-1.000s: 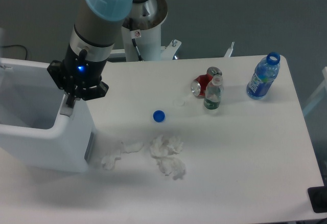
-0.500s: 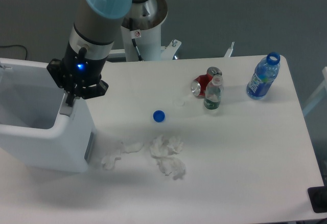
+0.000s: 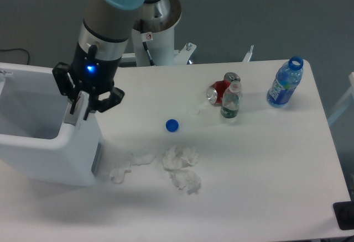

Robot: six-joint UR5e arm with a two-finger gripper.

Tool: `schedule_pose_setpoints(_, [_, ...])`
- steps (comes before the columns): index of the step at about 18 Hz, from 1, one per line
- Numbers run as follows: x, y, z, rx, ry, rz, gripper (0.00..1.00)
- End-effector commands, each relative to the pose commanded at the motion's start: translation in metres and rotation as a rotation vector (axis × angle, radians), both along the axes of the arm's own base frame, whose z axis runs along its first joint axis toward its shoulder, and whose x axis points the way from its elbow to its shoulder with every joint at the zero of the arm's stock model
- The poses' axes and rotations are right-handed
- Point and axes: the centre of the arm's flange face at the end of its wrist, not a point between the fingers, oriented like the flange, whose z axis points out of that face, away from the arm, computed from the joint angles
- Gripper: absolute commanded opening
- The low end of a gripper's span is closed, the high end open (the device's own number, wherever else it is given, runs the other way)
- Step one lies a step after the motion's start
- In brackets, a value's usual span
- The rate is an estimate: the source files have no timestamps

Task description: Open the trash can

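1. The trash can [image 3: 41,142], a white boxy plastic bin with rounded corners, sits at the left edge of the frame, its top open.
2. The gripper [image 3: 78,109] hovers over the bin's right rim; its fingers are apart.
3. Crumpled tissues [image 3: 180,167] lie at lower centre.

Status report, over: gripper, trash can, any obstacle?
Gripper at trash can right rim, jaw partly open. Can top looks open, interior visible. Crumpled tissues beside can, not blocking.
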Motion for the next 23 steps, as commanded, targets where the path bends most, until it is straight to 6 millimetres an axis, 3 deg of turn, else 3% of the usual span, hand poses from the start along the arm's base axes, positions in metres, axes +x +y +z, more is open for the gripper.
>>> schedule_pose_setpoints(1, [-0.008, -0.002, -0.003, -0.004, 0.004, 0.012, 1.00])
schedule_pose_setpoints(6, [-0.022, -0.018, -0.042, -0.107, 0.110, 0.005, 1.00])
schedule_pose_setpoints(9, [-0.033, -0.026, -0.067, -0.225, 0.237, -0.088, 1.00])
schedule_pose_setpoints(14, [-0.056, -0.037, -0.075, -0.273, 0.309, -0.188, 1.00])
schedule_pose_setpoints(19, [-0.077, -0.026, -0.105, -0.282, 0.381, -0.453, 1.00])
schedule_pose_setpoints(23, [-0.112, -0.025, -0.136, -0.343, 0.419, -0.478, 1.00])
